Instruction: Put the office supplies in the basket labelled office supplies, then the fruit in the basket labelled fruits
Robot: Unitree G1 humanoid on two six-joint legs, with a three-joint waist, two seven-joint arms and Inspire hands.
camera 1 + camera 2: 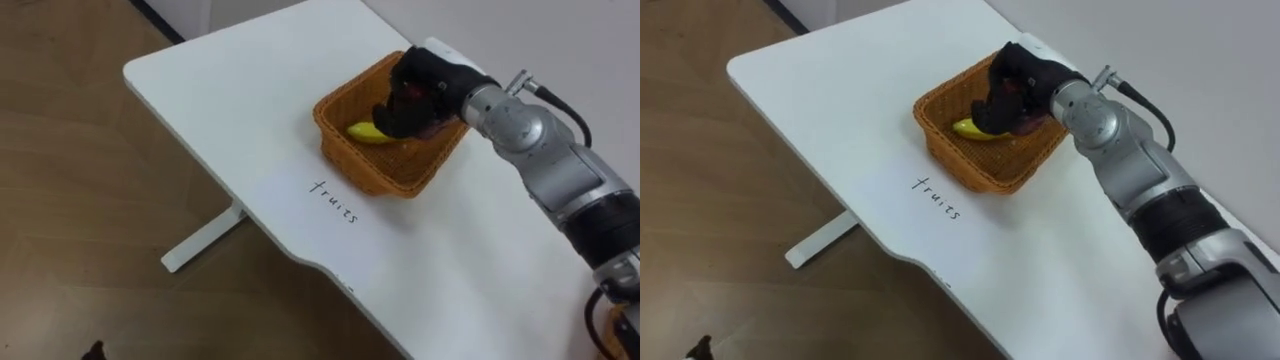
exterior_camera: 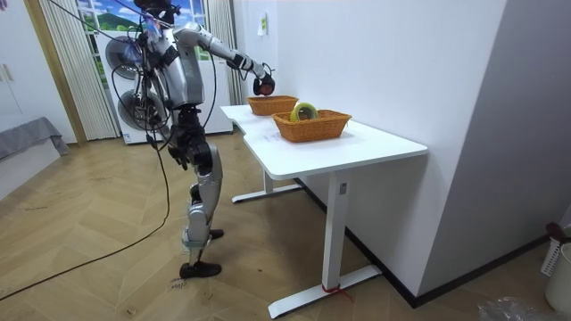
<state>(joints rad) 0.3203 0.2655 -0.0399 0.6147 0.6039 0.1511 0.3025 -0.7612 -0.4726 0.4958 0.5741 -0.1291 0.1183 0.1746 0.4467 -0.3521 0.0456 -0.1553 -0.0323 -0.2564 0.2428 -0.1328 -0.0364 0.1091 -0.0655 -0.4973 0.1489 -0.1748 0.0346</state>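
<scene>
A robot stands on a wood floor [image 1: 70, 200] at a white table [image 1: 250, 90] against a wall. Its right hand [image 1: 415, 95], curled round a dark red fruit [image 2: 265, 87], hovers over a basket [image 1: 345, 150] holding a banana [image 1: 368, 132]. A second basket [image 2: 312, 130] sits just beside it.

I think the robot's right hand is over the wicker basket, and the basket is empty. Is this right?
No. The right hand, holding a dark red thing, is over the basket, but the basket is not empty: a yellow banana lies in it; see the left eye view.
</scene>
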